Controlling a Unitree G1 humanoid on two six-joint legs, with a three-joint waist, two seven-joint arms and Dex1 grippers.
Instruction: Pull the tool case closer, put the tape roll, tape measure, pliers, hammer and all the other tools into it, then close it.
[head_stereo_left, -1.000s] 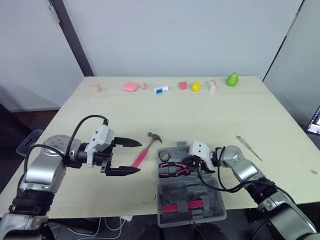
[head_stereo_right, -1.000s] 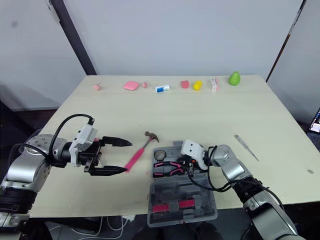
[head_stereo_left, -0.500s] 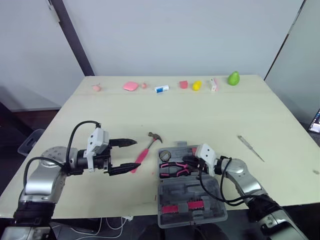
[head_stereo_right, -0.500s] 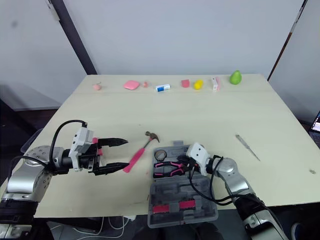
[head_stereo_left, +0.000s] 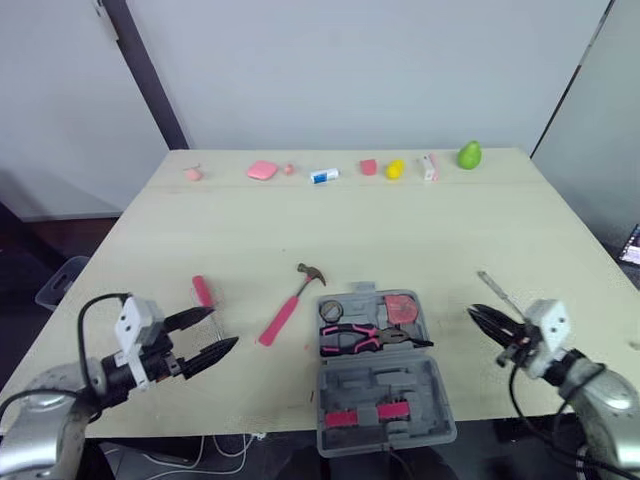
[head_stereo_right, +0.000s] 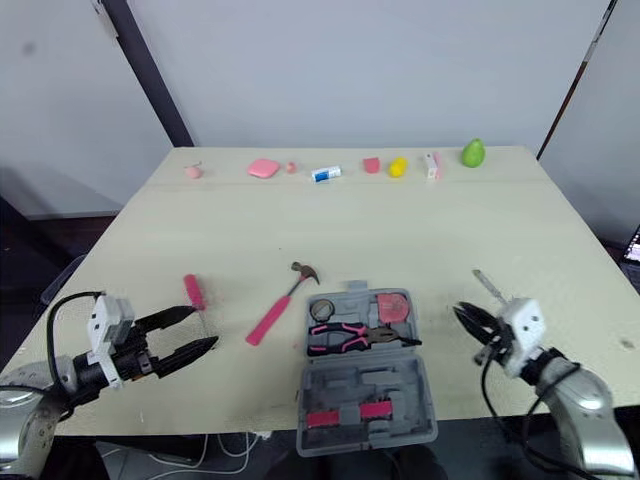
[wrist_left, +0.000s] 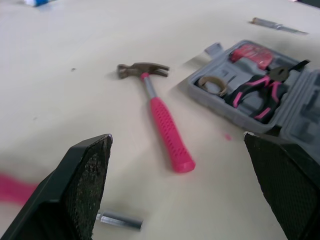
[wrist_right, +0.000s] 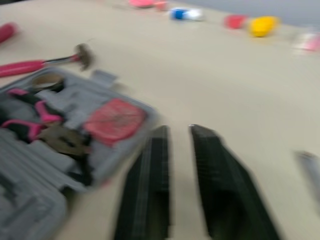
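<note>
The grey tool case (head_stereo_left: 384, 385) lies open at the table's near edge. In its tray are the tape roll (head_stereo_left: 332, 309), the pink-handled pliers (head_stereo_left: 356, 337) and the pink tape measure (head_stereo_left: 402, 307). The pink-handled hammer (head_stereo_left: 285, 305) lies on the table just left of the case. A pink-handled screwdriver (head_stereo_left: 203, 291) lies further left, and a grey screwdriver (head_stereo_left: 497, 293) right of the case. My left gripper (head_stereo_left: 222, 328) is open and empty, low at the near left, pointing towards the hammer (wrist_left: 160, 117). My right gripper (head_stereo_left: 483, 322) hangs right of the case with a narrow gap between its fingers, holding nothing.
Small items line the far edge: pink pieces (head_stereo_left: 262, 172), a blue-and-white tube (head_stereo_left: 322, 177), a yellow piece (head_stereo_left: 395, 170) and a green pear (head_stereo_left: 466, 156). The near table edge runs just below both grippers, and the case lid sticks out over it.
Both arms have moved apart. The right gripper left the case, where the pliers now lie. The left gripper moved left, away from the hammer, uncovering the pink-handled screwdriver.
</note>
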